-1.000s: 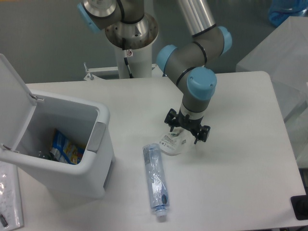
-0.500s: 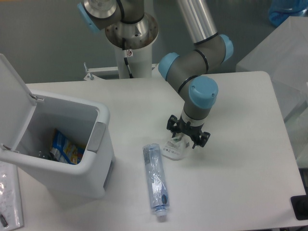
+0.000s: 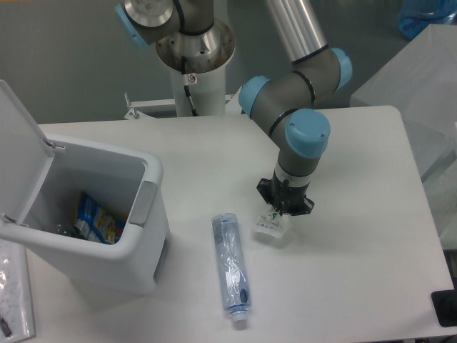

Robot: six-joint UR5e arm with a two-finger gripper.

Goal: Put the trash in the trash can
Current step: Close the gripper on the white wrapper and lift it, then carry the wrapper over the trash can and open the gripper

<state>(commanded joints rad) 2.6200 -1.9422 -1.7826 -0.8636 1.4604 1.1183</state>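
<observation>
The trash is two pieces. A small crumpled clear wrapper (image 3: 270, 227) with a white-green label lies on the white table right of centre. My gripper (image 3: 283, 209) points straight down onto its top, and the fingers look shut on it. A flattened bluish plastic bottle (image 3: 230, 268) lies lengthwise on the table to the wrapper's left, apart from it. The trash can (image 3: 146, 175) is a white bin at the left with a grey tab on its side. Its lid (image 3: 18, 143) stands open.
A blue packet (image 3: 96, 218) lies inside the bin. The arm's base column (image 3: 193, 50) rises at the table's back edge. A clear plastic sheet (image 3: 13, 300) lies at the bottom left, and a black object (image 3: 446, 307) sits at the bottom right corner.
The gripper has moved a little right and down onto the wrapper, and its spread fingers have come together. The wrapper now looks squeezed narrower and shifted slightly right.
</observation>
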